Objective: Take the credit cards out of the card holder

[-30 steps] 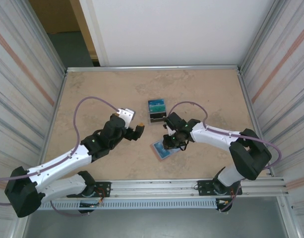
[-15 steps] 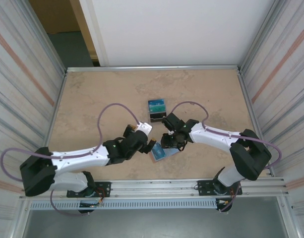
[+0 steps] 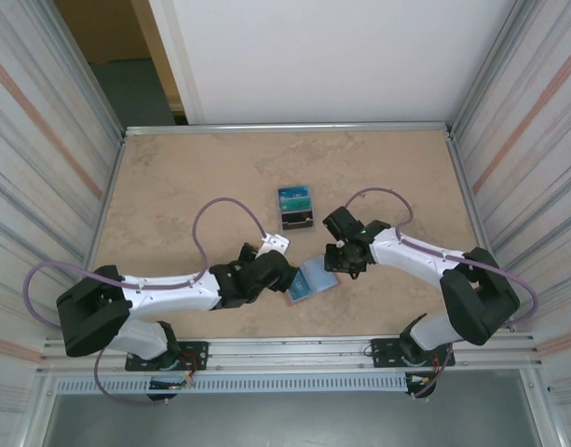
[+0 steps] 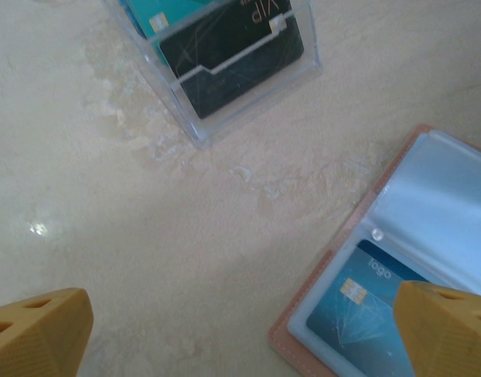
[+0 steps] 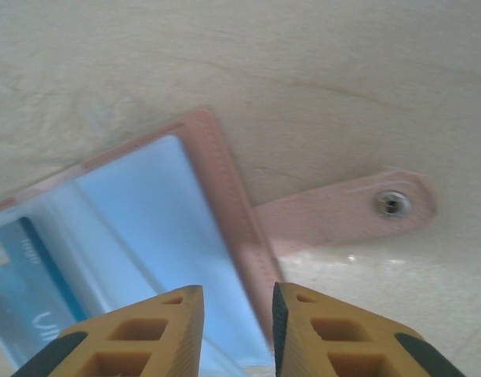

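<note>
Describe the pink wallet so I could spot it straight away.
Start at the beige table and find the clear card stand near its middle. Just toward the table's near edge lies the card holder: flat, open, salmon-pink rimmed, with pale blue sleeves and a snap tab, unlike the boxy clear stand.

The left gripper's yellow fingertips stand wide apart over the beige tabletop. By one fingertip lies the open pink card holder, with a blue chip card in its sleeve. Farther off, a clear stand holds a black VIP card.
</note>
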### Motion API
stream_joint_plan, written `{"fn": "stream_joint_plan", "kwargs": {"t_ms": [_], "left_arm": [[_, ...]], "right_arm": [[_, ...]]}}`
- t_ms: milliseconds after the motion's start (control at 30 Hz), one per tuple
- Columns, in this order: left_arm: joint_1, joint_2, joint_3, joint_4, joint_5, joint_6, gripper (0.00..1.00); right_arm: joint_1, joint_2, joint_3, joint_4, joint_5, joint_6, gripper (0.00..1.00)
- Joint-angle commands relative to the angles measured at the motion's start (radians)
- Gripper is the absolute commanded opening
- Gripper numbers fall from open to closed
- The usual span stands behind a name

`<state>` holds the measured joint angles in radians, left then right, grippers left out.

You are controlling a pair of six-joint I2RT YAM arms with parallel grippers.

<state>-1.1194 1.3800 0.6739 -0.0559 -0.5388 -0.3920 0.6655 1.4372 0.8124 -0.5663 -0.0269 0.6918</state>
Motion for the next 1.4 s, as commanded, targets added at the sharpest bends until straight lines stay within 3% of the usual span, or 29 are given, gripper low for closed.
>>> {"fn": "stream_joint_plan", "kwargs": {"t_ms": [0, 200, 400, 533, 667, 1367], "left_arm": [[-0.003, -0.025, -0.025, -0.069, 0.068, -0.113, 0.99], [-0.003, -0.011, -0.051, -0.090, 0.119, -0.177, 0.99], [-0.003, 0.046, -0.032, -0.088, 0.114, -0.164, 0.99], [0.007, 0.082, -0.026, -0.090, 0.113, -0.161, 0.99], [0.018, 0.111, -0.024, -0.089, 0.119, -0.147, 0.99], [0.051, 0.195, 0.042, -0.135, 0.097, -0.100, 0.99]], "right_arm": [[-0.015, -0.071, -0.015, -0.017, 0.002, -0.030, 0.28], [-0.031, -0.227, -0.010, -0.045, 0.012, -0.057, 0.32], [-0.031, -0.293, -0.046, 0.047, -0.148, -0.047, 0.40], [-0.031, -0.267, -0.080, 0.132, -0.242, -0.019, 0.39], [-0.027, -0.212, -0.112, 0.224, -0.361, 0.005, 0.30], [-0.021, -0.018, -0.175, 0.378, -0.466, 0.016, 0.23]]}}
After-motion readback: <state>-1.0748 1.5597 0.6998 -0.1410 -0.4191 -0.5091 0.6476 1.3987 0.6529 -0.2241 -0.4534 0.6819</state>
